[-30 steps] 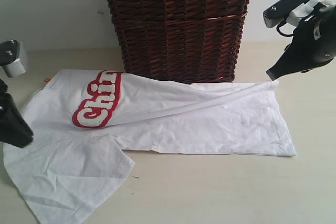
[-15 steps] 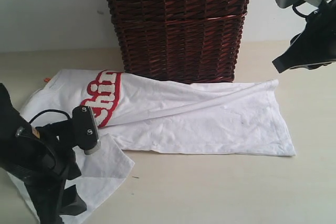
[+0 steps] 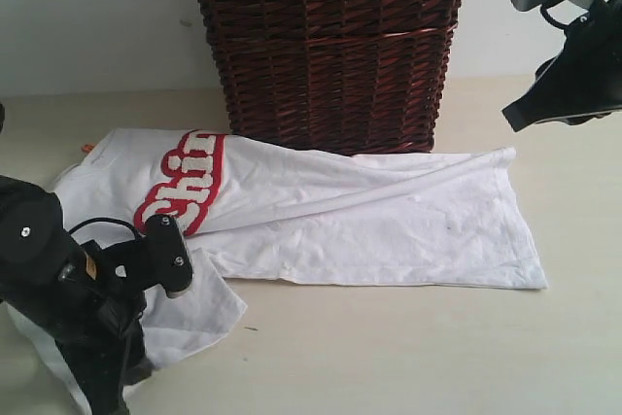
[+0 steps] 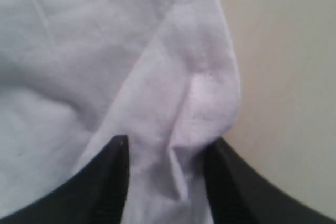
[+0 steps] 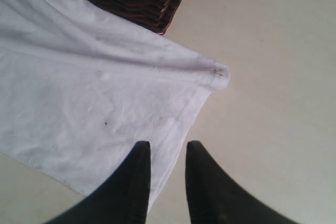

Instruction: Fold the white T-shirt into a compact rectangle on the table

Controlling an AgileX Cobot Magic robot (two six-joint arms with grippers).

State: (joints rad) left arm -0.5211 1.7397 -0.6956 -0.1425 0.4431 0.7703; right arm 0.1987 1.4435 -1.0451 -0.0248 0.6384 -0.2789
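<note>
The white T-shirt (image 3: 369, 221) lies folded lengthwise on the table (image 3: 408, 357), with red-outlined lettering (image 3: 185, 191) near its left end. My left gripper (image 4: 167, 148) is low over the front-left sleeve (image 3: 194, 313). It is open, its jaws standing on either side of a raised fold of the sleeve's edge. My right gripper (image 3: 510, 119) hangs above the shirt's far right hem corner (image 5: 218, 72). It is open by a narrow gap, with nothing between the fingers (image 5: 139, 166).
A tall dark brown wicker basket (image 3: 330, 46) stands right behind the shirt, and the cloth's back edge lies against its base. The left arm (image 3: 68, 298) covers the shirt's front-left part. Bare table lies in front of and right of the shirt.
The left arm swung from the left edge down onto the front-left sleeve, and its jaws widened. The right gripper moved slightly up and to the right.
</note>
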